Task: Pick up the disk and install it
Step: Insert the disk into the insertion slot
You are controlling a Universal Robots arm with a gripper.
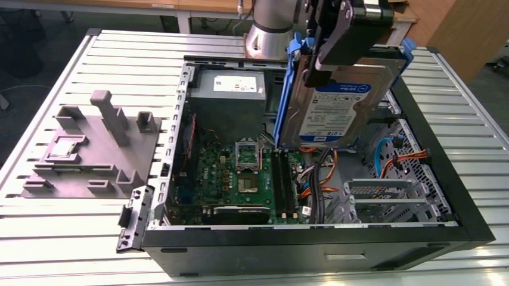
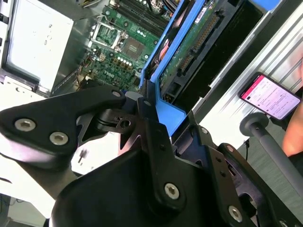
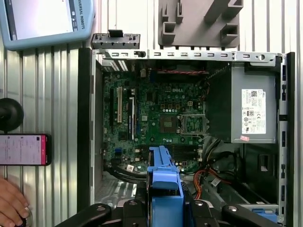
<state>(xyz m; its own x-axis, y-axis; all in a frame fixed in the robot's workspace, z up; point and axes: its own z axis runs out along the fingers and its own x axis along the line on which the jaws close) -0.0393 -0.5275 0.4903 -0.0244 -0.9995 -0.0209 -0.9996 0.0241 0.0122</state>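
The disk (image 1: pixel 334 104) is a silver-grey drive with a white-and-blue label in a blue carrier frame. It hangs upright over the open computer case (image 1: pixel 318 241), above the motherboard (image 1: pixel 238 179) and the cables beside it. My gripper (image 1: pixel 330 62) is shut on the disk's upper end. In the second wrist view the black fingers (image 2: pixel 149 127) clamp the blue carrier (image 2: pixel 168 113), and the computer's green circuit board (image 2: pixel 189 52) faces the camera. In the first wrist view the carrier's edge (image 3: pixel 163 184) sticks out from my gripper (image 3: pixel 164 210) over the motherboard (image 3: pixel 156 118).
A metal drive cage (image 1: pixel 390 199) sits in the case's near right corner, and the power supply (image 1: pixel 226 95) at the back. A grey fixture block (image 1: pixel 87 149) stands on the exterior view's left. A phone (image 3: pixel 23 149), a person's hand (image 3: pixel 12 203) and a blue-rimmed tablet (image 3: pixel 45 19) lie beside the case.
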